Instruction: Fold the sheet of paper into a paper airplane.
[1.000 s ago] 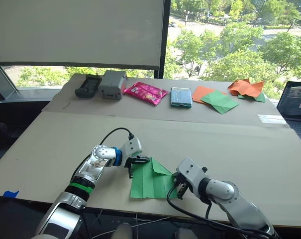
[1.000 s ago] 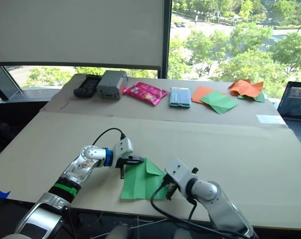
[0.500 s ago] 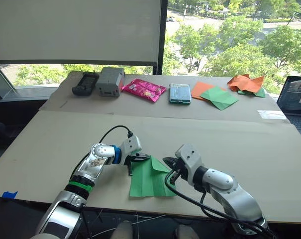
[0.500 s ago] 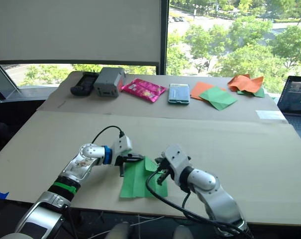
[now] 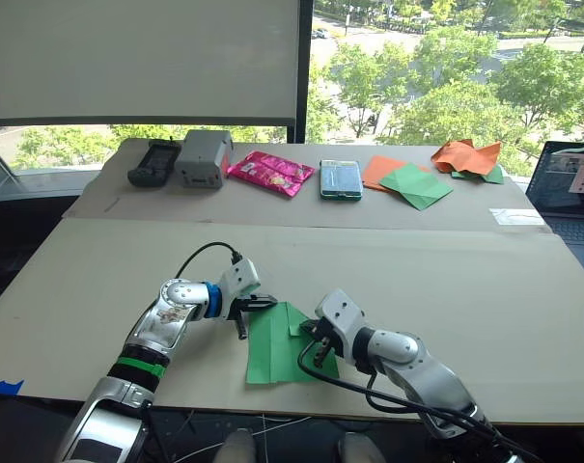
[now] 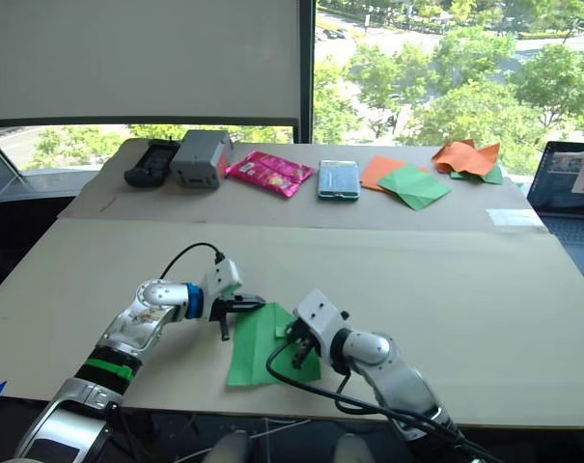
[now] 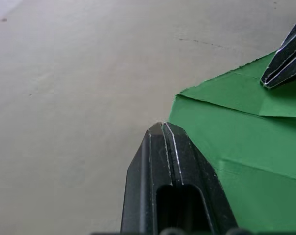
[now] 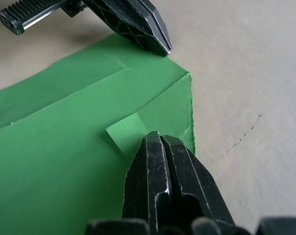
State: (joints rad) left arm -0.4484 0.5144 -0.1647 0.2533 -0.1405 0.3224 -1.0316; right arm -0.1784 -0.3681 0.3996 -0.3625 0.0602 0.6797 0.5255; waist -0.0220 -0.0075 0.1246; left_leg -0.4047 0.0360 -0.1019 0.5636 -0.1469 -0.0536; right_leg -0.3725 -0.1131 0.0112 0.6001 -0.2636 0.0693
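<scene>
Paper: one thin bright green creased sheet (image 5: pixel 284 343), lower centre, on tan cardboard counter (image 5: pixel 465 280).
Pincers: two; left pincer (image 5: pixel 256 311) closed at sheet's edge, right pincer (image 5: pixel 311 340) closed on top.

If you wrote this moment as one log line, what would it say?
left gripper: shut, at sheet of paper's edge | right gripper: shut, tip pressing sheet | paper: partly folded, flat on table

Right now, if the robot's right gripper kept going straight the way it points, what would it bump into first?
Probably the sheet of paper right at its tips; beyond that, the left gripper lies ahead, though depth is hard to judge.
</scene>
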